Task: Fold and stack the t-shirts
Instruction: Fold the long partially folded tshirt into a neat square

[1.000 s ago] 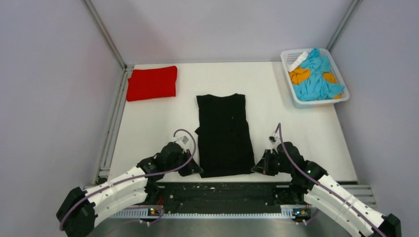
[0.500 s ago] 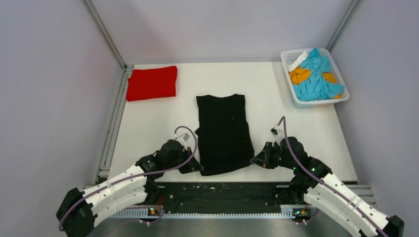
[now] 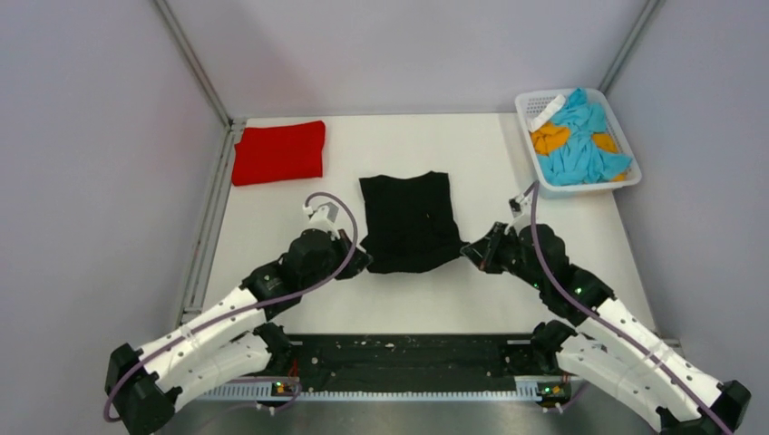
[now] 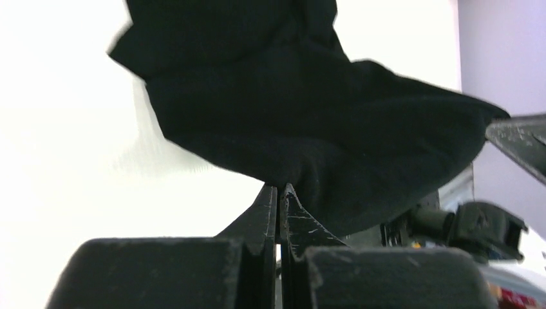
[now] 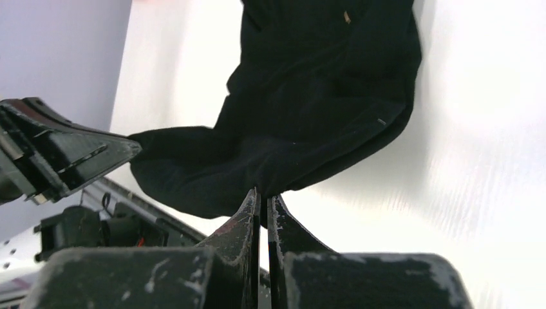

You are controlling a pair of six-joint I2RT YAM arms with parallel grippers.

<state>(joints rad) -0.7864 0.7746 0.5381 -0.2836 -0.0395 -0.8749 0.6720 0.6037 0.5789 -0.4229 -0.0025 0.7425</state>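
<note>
The black t-shirt (image 3: 408, 219) lies in the middle of the white table, its near hem lifted and carried over the rest. My left gripper (image 3: 362, 260) is shut on the hem's left corner, and the cloth (image 4: 309, 109) hangs above its tips (image 4: 279, 188). My right gripper (image 3: 469, 251) is shut on the hem's right corner, and in the right wrist view the cloth (image 5: 309, 116) sags between both grippers above its tips (image 5: 263, 193). The red t-shirt (image 3: 278, 151) lies folded at the table's far left.
A white lattice basket (image 3: 618, 180) with blue and orange cloth stands at the far right corner. A metal rail (image 3: 207, 227) runs along the table's left edge. A dark strip (image 3: 408, 353) runs along the near edge between the arm bases.
Both grippers have lifted the black shirt's near hem and moved it away from the arm bases, over the shirt. The shirt now looks about two thirds as long.
</note>
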